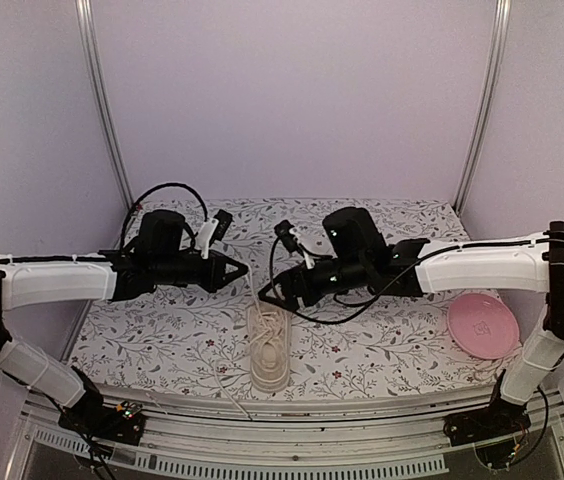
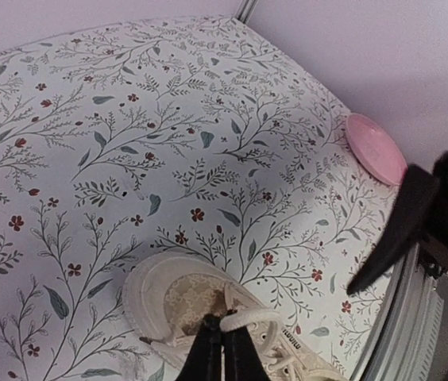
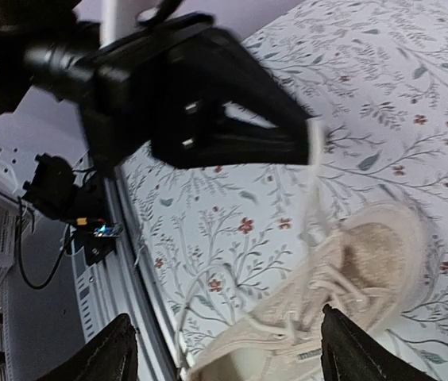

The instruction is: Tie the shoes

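Cream shoe (image 1: 267, 345) is lying on the flowery table (image 1: 162, 340), close to the near edge and between the two arms. Its toe is pointing to the near side.

The left pincer (image 2: 224, 327) is hanging just over the shoe. Its fingers are pressing tight together and pinching a white lace (image 2: 244, 320). The lace is running from the pinch down to the shoe. From the top it is looking like a very thin line and is hard to follow.

The right pincer (image 3: 224, 313) is hanging just right of the left one, over the far end of the shoe. Its two fingers are spreading wide and are holding nothing. Only the finger ends are showing in its own camera, cut off at the bottom.

The toe is getting cut off at the bottom of the left wrist view. In the right wrist view the shoe is looking blurry. I cannot tell how the laces are crossing on the shoe.

A pink plate (image 1: 482, 325) is sitting at the right of the table, well apart from the shoe.
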